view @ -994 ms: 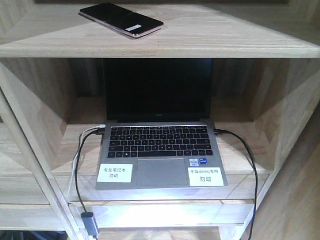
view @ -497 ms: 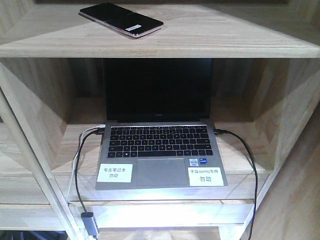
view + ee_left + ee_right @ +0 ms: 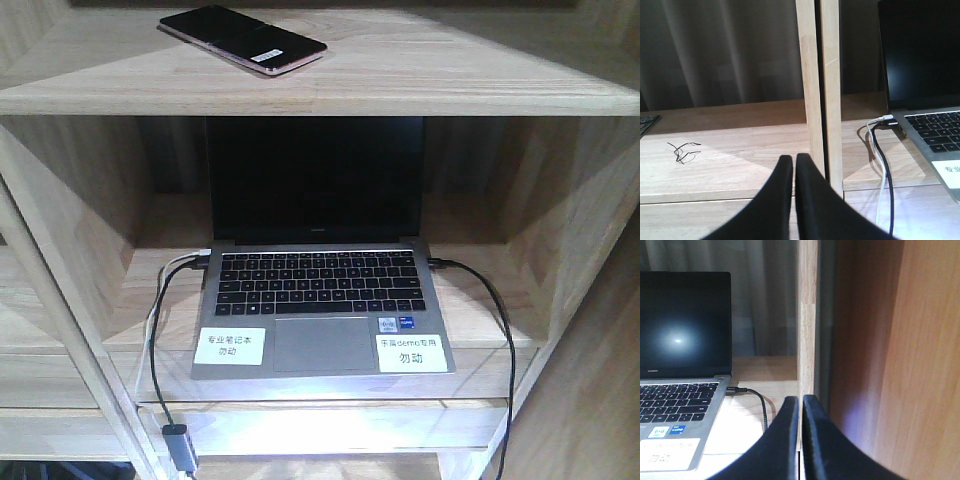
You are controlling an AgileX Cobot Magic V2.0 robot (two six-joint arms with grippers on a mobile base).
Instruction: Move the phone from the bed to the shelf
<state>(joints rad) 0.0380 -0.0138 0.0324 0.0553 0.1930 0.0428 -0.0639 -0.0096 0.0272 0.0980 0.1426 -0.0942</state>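
Note:
The phone (image 3: 242, 39), glossy black with a pinkish edge and a small white sticker, lies flat on the top plank of the pale wooden shelf (image 3: 420, 70), left of centre, with no gripper near it. My left gripper (image 3: 794, 159) is shut and empty, low in front of a shelf upright (image 3: 818, 95). In the right wrist view my right gripper (image 3: 800, 400) is also shut with nothing in it, pointing at another upright (image 3: 807, 315). The bed is out of view. Neither gripper shows in the front view.
An open grey laptop (image 3: 320, 310) with a black screen sits in the compartment below the phone, cables (image 3: 500, 330) plugged into both sides. A white and a black cable (image 3: 882, 165) trail over the plank edge. A small black wire tangle (image 3: 682, 150) lies in the left compartment.

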